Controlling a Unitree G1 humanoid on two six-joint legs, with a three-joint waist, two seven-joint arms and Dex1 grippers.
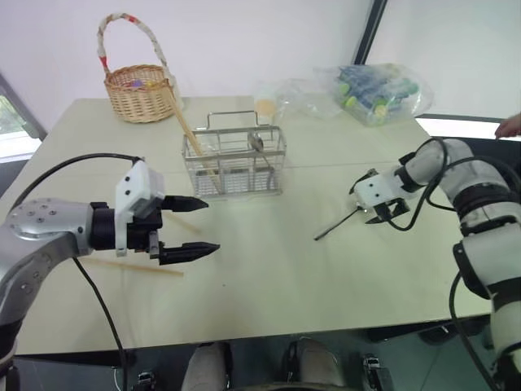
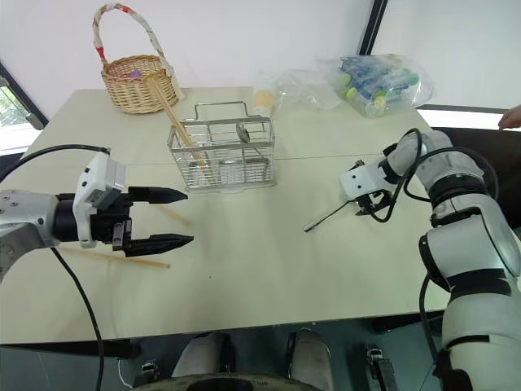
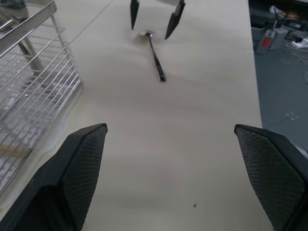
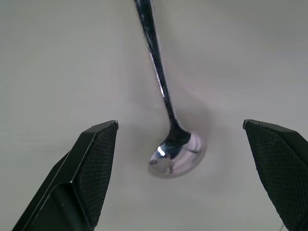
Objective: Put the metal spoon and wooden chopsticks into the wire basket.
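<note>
The wire basket [image 1: 236, 163] stands at the middle back of the table, with one wooden chopstick [image 1: 183, 122] leaning out of its left end and a spoon [image 1: 259, 147] standing inside. A metal spoon [image 1: 335, 226] lies flat on the table to the right. My right gripper [image 1: 376, 215] points down over its bowl [image 4: 175, 156], open, with a finger on each side and not touching it. Another wooden chopstick [image 2: 146, 261] lies on the table under my left gripper [image 1: 194, 228], which hovers open and empty, pointing right towards the spoon [image 3: 154, 48].
A round wicker basket [image 1: 140, 90] with a tall handle sits at the back left. Clear plastic bags of bottles [image 1: 378, 94] lie at the back right. A person's hand [image 1: 511, 126] shows at the far right edge.
</note>
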